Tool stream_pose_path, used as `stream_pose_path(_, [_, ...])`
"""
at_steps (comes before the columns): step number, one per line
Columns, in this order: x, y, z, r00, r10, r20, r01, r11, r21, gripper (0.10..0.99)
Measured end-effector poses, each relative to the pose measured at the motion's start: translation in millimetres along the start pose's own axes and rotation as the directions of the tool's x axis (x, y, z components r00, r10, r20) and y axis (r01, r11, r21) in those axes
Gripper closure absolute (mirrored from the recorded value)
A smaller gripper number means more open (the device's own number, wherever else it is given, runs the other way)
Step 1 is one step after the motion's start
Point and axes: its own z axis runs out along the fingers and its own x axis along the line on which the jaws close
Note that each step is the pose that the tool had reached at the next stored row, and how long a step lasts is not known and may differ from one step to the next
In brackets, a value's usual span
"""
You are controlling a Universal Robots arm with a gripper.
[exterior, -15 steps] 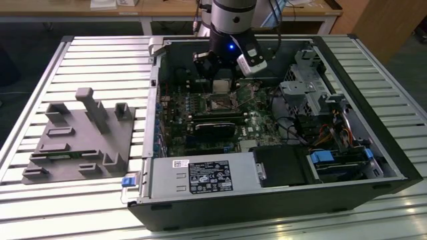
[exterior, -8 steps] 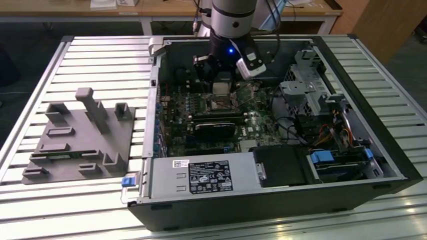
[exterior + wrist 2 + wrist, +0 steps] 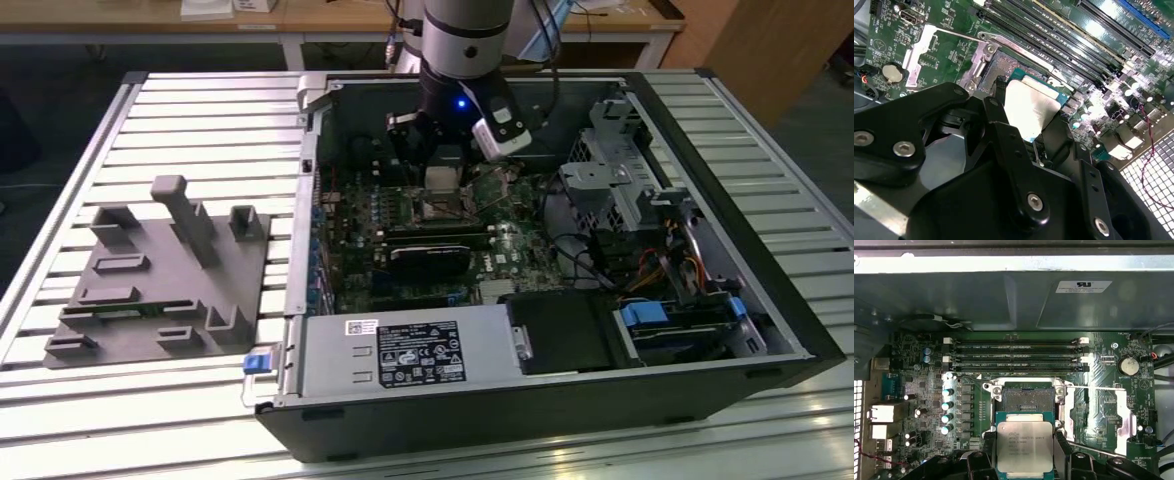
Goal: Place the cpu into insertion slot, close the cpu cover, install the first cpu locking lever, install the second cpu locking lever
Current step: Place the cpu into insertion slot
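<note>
Open PC case (image 3: 534, 415) on slatted table (image 3: 200, 110) w/ grey holder block (image 3: 147, 300) beside it, the exterior view's left.

Fine lines of print are being carried on the metal top of the cpu (image 3: 1025, 445) in the first wrist view, too small to be read. A white label (image 3: 1083, 286) with dark print is being shown on the case wall (image 3: 979, 300). In the exterior view, a black label (image 3: 418, 353) and a white sticker (image 3: 362, 326) are being borne by the power supply (image 3: 327, 365), their wording unreadable.
</note>
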Motion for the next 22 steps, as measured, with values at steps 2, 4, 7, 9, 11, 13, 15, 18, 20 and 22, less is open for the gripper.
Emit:
stream_pose_path(2, [0.0,0.0,0.1,0.9998,0.018,0.0015,-0.018,0.9998,-0.001,0.545])
stream_pose_path(4, [0.0,0.0,0.2,0.9991,0.042,0.0036,-0.042,0.9991,-0.001,0.545])
stream_pose_path(7, [0.0,0.0,0.3,0.9969,0.079,0.0067,-0.079,0.9969,-0.002,0.545])
stream_pose_path(9, [0.0,0.0,0.4,0.9946,0.103,0.0088,-0.103,0.9947,-0.003,0.545])
stream_pose_path(11, [0.0,0.0,0.5,0.992,0.126,0.0106,-0.126,0.9921,-0.003,0.545])
stream_pose_path(13, [0.0,0.0,0.5,0.9892,0.146,0.0123,-0.146,0.9893,-0.004,0.545])
stream_pose_path(15, [0.0,0.0,0.5,0.9862,0.165,0.0139,-0.165,0.9863,-0.004,0.545])
stream_pose_path(18, [0.0,0.0,0.6,0.9807,0.195,0.0164,-0.195,0.9808,-0.006,0.545])
stream_pose_path(20, [0.0,0.0,0.6,0.9765,0.215,0.018,-0.215,0.9767,-0.006,0.545])
stream_pose_path(22, [0.0,0.0,0.6,0.9717,0.235,0.0197,-0.235,0.9719,-0.007,0.545])
